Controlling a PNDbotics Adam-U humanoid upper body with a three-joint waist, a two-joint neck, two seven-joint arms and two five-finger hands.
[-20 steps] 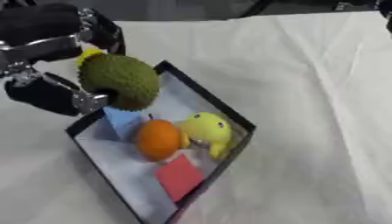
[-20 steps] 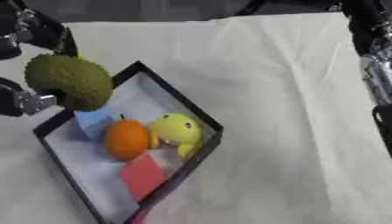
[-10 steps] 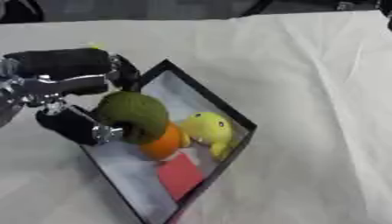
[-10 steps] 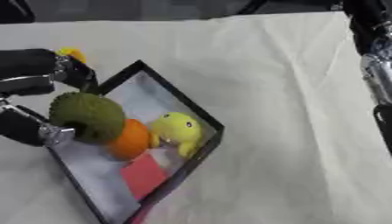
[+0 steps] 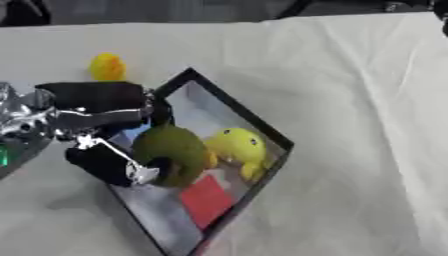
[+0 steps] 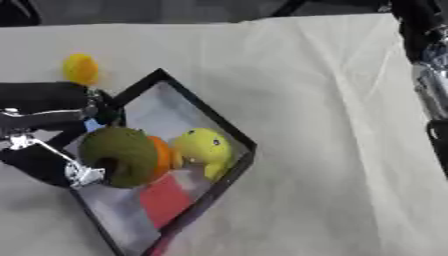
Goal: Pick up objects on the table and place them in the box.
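Note:
My left hand (image 5: 94,111) comes in from the left and is curled round a rough green round fruit (image 5: 171,154), fingers above it and thumb (image 5: 107,165) below. The fruit sits low inside the black box (image 5: 238,113), over its left part. It hides most of an orange ball (image 6: 161,154) right beside it. A yellow duck-like toy (image 5: 236,146) lies in the box's right corner, a red flat piece (image 5: 206,201) lies nearer me, and a bit of blue (image 5: 131,136) shows under the hand. Of the right arm (image 6: 429,80) only a strip shows at the right edge.
A small yellow object (image 5: 107,66) lies on the white cloth (image 5: 350,75) beyond the box, to the upper left. The cloth is creased and stretches wide to the right of the box. The table's far edge runs along the top.
My left hand has carried the green fruit down and rightward, from above the box's far-left edge into the box, against the orange ball. The small yellow object has come into view.

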